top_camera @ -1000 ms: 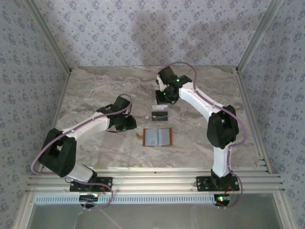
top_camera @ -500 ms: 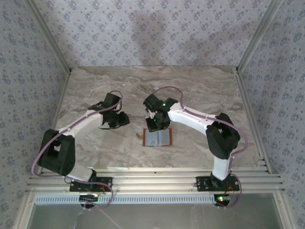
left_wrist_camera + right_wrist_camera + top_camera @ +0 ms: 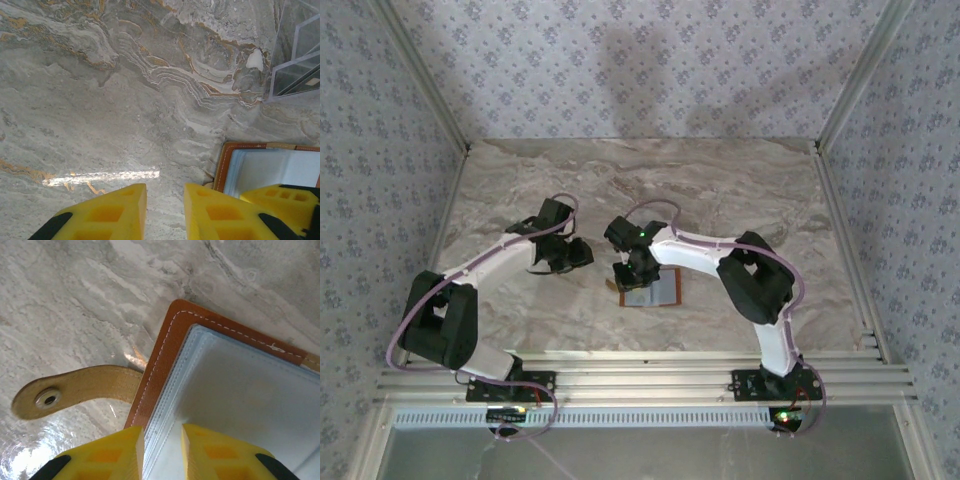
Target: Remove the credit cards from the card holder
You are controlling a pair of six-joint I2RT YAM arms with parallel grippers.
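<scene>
The card holder (image 3: 662,290) lies open and flat on the marble, an orange-brown leather rim (image 3: 159,360) around a pale grey-blue sleeve. My right gripper (image 3: 628,274) hovers low over its left edge. In the right wrist view the right gripper (image 3: 162,434) is open by a narrow gap, and the stacked sleeve edges show between its yellow fingers. My left gripper (image 3: 572,254) sits just left of the card holder (image 3: 227,165), open over bare marble (image 3: 165,192). A clear plastic stand sits beyond the holder.
A tan leather strap with a metal snap (image 3: 75,390) sticks out left from the card holder. The right gripper's yellow finger (image 3: 280,200) shows in the left wrist view, close beside the left gripper. Papered walls and metal rails (image 3: 620,380) border the table.
The right arm swung from the back of the table down to the card holder's left edge, and its jaws parted from shut. The left arm drew back slightly to the left.
</scene>
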